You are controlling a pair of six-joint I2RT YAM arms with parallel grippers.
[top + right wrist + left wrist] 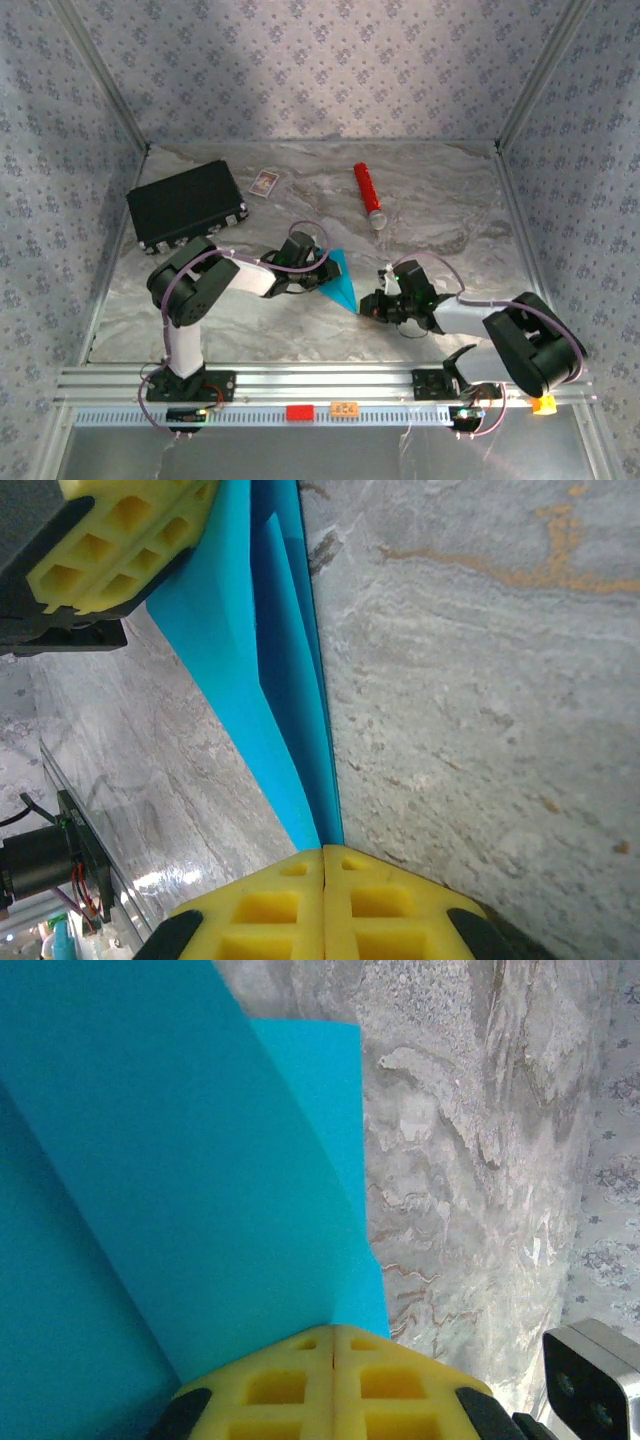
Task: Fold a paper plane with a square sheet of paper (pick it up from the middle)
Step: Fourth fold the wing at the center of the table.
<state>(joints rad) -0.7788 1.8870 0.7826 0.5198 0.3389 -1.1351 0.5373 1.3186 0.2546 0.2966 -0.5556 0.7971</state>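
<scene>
Top external view: a thin, bright cyan-blue paper sheet (341, 280), folded into a narrow pointed wedge, is held between both grippers near the middle of the table.

Seen from the left wrist, the left gripper (333, 1332) has its yellow pads pressed together on one end of the paper, whose overlapping layers fan out from the seam. Seen from the right wrist, the right gripper (323, 855) is likewise clamped on the pointed end, low against the grey marbled tabletop (450, 210). Well apart, toward the far edge, lie a black rectangular case (187, 204), a small white card (264, 182) and a red cylinder (368, 193).
</scene>
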